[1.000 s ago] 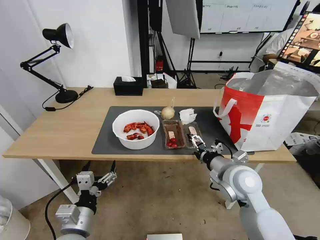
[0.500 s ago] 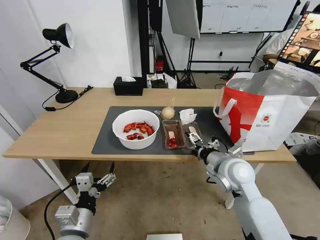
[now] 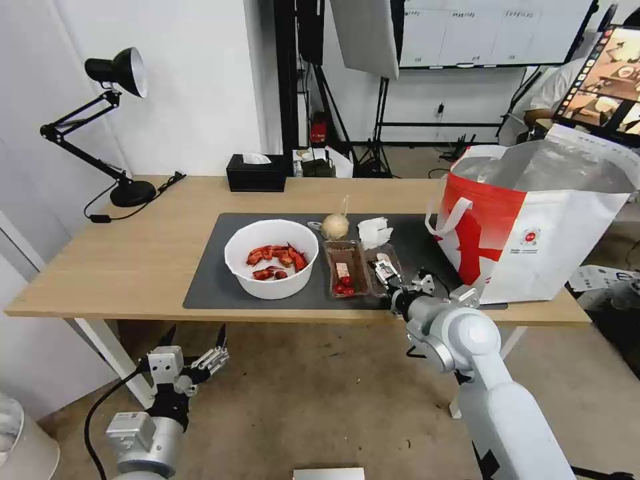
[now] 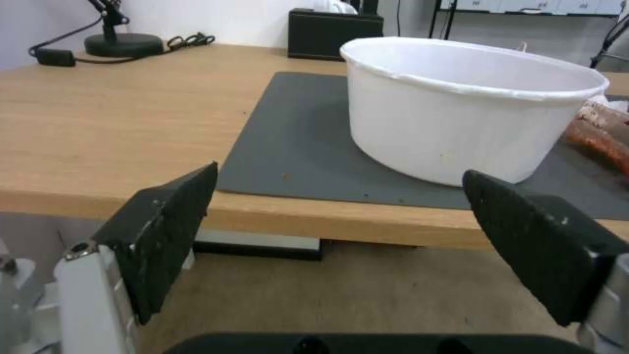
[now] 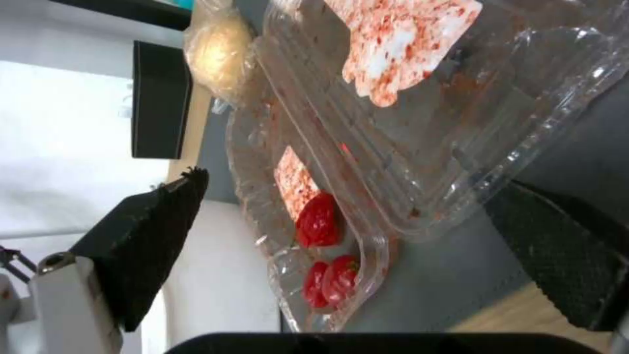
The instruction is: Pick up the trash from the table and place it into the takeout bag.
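In the head view, the light-wood table [image 3: 133, 253] crosses the middle of the frame with a dark grey mat [image 3: 213, 280] on it; a black desk lamp [image 3: 113, 73] stands at upper left and a black tissue box [image 3: 256, 173] sits at the table's far edge. On the mat, a white round bowl [image 3: 271, 257] holds red shellfish scraps, and just right of it lies a clear two-compartment tray [image 3: 360, 268]. Behind the tray sit a beige wrapped ball [image 3: 335, 227] and a crumpled white tissue [image 3: 375, 231]. The red-and-white takeout bag [image 3: 533, 233] stands open at right, foil lining showing. The right gripper [image 3: 385, 272] reaches over the tray's near right corner. The left gripper [image 3: 195, 337] hangs below the table's front edge at lower left, fingers spread. The left wrist view looks between those wide-open fingers [image 4: 167, 231] at the bowl's white wall [image 4: 459, 128] from the side. The right wrist view shows its fingers [image 5: 141, 241] open on either side of the tray [image 5: 426, 147], gripping nothing; one compartment holds red strawberries [image 5: 321, 226] and a stained paper scrap, the other a second stained scrap.
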`<state>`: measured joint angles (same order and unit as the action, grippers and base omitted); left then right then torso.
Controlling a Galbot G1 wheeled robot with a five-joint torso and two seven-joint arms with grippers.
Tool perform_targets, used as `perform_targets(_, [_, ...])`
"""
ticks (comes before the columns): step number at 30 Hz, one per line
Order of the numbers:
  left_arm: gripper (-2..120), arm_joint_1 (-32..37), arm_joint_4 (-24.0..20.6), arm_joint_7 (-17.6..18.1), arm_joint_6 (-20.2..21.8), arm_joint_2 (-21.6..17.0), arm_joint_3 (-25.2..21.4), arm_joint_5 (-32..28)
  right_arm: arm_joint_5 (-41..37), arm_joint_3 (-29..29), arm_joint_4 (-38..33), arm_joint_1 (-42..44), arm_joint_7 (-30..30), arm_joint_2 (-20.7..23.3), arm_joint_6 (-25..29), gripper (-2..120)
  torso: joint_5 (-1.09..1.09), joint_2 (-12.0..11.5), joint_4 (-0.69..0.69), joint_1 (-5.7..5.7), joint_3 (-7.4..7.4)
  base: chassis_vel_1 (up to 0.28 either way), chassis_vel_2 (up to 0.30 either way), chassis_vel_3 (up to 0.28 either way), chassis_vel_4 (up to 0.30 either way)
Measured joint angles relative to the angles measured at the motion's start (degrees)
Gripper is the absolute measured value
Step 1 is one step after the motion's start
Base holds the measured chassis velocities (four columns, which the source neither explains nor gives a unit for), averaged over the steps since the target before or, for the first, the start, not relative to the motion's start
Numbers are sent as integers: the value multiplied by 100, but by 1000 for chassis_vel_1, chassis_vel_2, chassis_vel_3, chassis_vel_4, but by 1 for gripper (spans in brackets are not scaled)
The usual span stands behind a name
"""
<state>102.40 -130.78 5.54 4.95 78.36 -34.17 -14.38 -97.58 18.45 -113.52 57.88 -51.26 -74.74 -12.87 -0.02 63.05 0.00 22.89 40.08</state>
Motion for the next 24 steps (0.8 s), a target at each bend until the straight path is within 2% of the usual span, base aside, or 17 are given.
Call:
perform_targets(7, [100, 2, 1, 3, -12, 25, 22, 3, 530, -5, -54, 94, 612, 27, 147, 100, 6, -6, 1, 6, 7, 0, 0, 0, 0])
perform_targets(9, [100, 11, 14, 3, -78, 36, 30, 13, 946, -41, -191, 142, 1078, 100, 254, 100, 4, -5, 0, 5, 5, 0, 0, 0, 0])
perform_targets(10, [100, 11, 14, 3, -78, 36, 30, 13, 946, -41, -191, 142, 1078, 100, 254, 100, 4, -5, 0, 5, 5, 0, 0, 0, 0])
perform_targets(12, [100, 24, 37, 3, -125, 39, 31, 21, 1183, -73, -240, 139, 1468, 190, 277, 100, 2, -5, 1, 4, 4, 0, 0, 0, 0])
perform_targets(17, [100, 28, 42, 3, -142, 48, 31, 22, 1299, -140, -184, 14, 1864, 332, 231, 100, 3, -4, 0, 4, 4, 0, 0, 0, 0])
perform_targets(20, [100, 33, 42, 4, -155, 58, 20, 22, 1254, -298, -17, -299, 2217, 531, -64, 100, 2, -4, 0, 3, 4, 0, 0, 0, 0])
perform_targets(24, [100, 39, 40, 5, -158, 62, 12, 22, 1167, -370, 35, -428, 2249, 583, -203, 100, 2, -4, 0, 3, 3, 0, 0, 0, 0])
